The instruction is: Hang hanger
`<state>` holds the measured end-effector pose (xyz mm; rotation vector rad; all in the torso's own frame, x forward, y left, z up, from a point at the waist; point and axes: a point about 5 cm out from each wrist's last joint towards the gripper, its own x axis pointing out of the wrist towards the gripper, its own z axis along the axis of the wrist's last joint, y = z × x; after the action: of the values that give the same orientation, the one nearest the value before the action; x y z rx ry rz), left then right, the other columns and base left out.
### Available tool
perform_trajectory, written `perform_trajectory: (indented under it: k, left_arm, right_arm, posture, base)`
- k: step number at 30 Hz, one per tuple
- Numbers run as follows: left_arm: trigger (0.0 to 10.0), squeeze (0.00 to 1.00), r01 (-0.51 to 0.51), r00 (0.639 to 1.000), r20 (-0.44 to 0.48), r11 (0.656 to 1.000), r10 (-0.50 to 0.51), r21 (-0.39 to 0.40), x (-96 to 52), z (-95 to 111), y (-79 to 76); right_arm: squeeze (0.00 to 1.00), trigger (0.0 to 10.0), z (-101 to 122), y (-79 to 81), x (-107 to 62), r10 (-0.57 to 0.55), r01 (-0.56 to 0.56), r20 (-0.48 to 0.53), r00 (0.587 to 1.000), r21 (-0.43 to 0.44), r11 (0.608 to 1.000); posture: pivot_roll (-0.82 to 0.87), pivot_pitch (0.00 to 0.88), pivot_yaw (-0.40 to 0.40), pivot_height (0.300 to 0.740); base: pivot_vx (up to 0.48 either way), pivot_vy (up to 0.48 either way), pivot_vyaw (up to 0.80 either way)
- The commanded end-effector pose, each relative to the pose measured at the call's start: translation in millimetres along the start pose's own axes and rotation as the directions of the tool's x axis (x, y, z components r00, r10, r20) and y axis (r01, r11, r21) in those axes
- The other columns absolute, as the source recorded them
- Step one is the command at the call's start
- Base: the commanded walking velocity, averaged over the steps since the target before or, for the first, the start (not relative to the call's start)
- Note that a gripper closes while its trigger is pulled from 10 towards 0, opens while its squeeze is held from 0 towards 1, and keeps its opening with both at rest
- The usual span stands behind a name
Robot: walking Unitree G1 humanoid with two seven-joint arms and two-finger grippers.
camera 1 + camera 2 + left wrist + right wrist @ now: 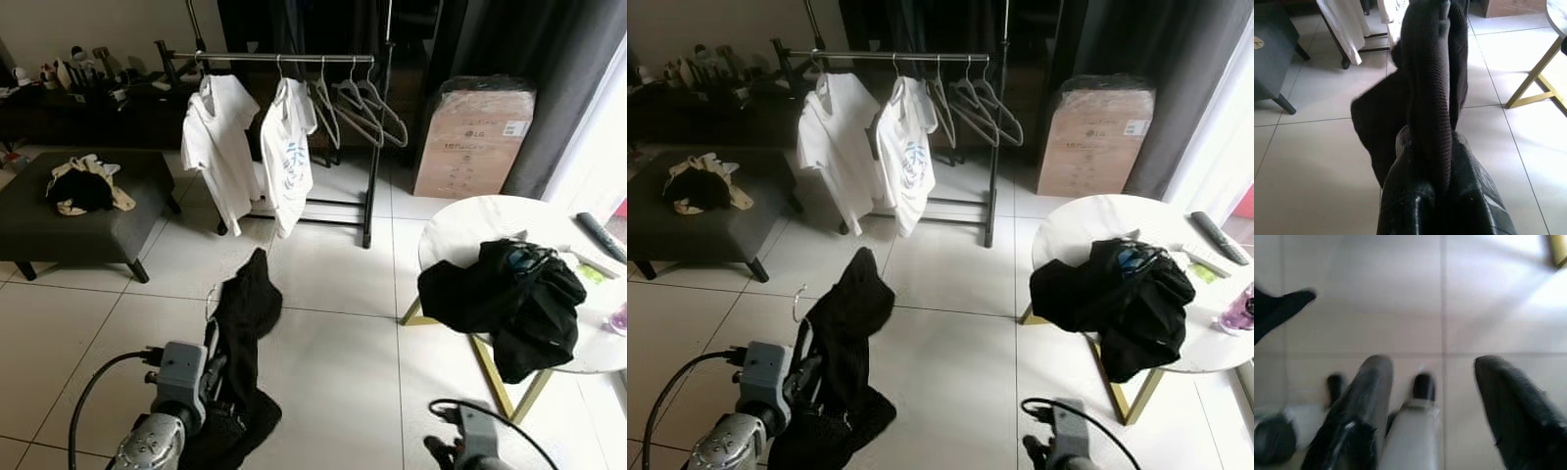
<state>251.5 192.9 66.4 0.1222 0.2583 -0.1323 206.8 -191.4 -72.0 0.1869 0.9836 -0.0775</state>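
- White floor tiles [333, 362] run from the robot's feet to the far wall.
- Nearest, the left gripper [1442, 188] is clamped on a black garment [240, 343] draped over a hanger whose wire hook [799, 299] pokes out to the side; it is held up above the tiles, in front of the rail.
- Low on the right, the right gripper [1432, 396] points at bare floor with its fingers spread apart.
- Just right, a round white table [470, 225] carries a heap of black clothes [519, 299].
- On the left stands a dark ottoman [69, 230] with crumpled clothing.
- Farthest, a clothes rack [284, 59] holds two white T-shirts [220, 147] and several bare hangers [358, 108], beside a cardboard box [472, 137].
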Motion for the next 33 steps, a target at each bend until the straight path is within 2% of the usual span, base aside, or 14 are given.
perform_trajectory:
  k: [1, 6, 13, 20, 23, 28, 33]
  left_arm:
    - [10.0, 0.0, -0.009, 1.0, 0.02, 1.0, 0.008, 0.017, -1.5, 4.8, 0.1]
    - [10.0, 0.0, 0.004, 1.0, 0.013, 1.0, -0.004, 0.012, -1.3, 3.1, -4.1]
    - [10.0, 0.0, 0.015, 1.0, 0.002, 1.0, -0.015, 0.017, -1.9, 2.0, -5.0]
    - [10.0, 0.0, -0.026, 1.0, -0.01, 0.999, 0.027, 0.02, -1.6, 3.1, 5.7]
    - [10.0, 0.0, -0.06, 0.998, -0.013, 0.998, 0.06, 0.021, -0.7, 3.1, 10.1]
    - [10.0, 0.0, -0.068, 0.997, 0.023, 0.997, 0.069, -0.028, 0.0, 10.4, 6.0]
    - [10.0, 0.0, -0.125, 0.991, 0.033, 0.991, 0.127, -0.054, -0.1, 14.7, 11.2]
  right_arm:
    - [0.0, 10.0, -9.2, 1.2, -0.2, -0.003, 0.003, -0.023, 1.0, -0.008, 1.0]
    - [0.0, 10.0, -16.8, -8.1, -1.8, -0.054, 0.054, -0.053, 0.997, 0.006, 0.999]
    - [0.0, 10.0, -20.3, -10.6, -2.5, -0.066, 0.067, -0.066, 0.996, 0.009, 0.998]
    - [0.0, 10.0, -24.8, -6.9, -2.2, -0.056, 0.057, -0.078, 0.995, 0.002, 0.998]
    - [0.0, 10.0, -26.9, -4.9, -2.2, -0.046, 0.047, -0.08, 0.996, 0.008, 0.999]
    - [0.0, 10.0, -32.1, 0.6, -2.2, 0.003, -0.003, -0.085, 0.996, 0.005, 1.0]
    - [0.0, 10.0, -33.6, 0.8, -2.5, 0.017, -0.018, -0.087, 0.996, -0.011, 1.0]
  posture:
    - [0.04, 0.128, 0.012, 0.74]
    - [0.03, 0.126, 0.007, 0.74]
    - [0.03, 0.122, 0.01, 0.74]
    - [0.03, 0.112, 0.019, 0.74]
    - [0.03, 0.107, 0.022, 0.74]
    - [0.03, 0.104, 0.025, 0.74]
    - [0.04, 0.109, 0.024, 0.74]
  base:
    - [0.0, 0.48, 0.0]
    - [0.0, 0.48, 0.0]
    - [0.0, 0.48, 0.0]
    - [0.0, 0.48, 0.0]
    - [0.0, 0.0, 0.0]
    - [0.0, 0.0, 0.0]
    - [0.0, 0.0, 0.0]
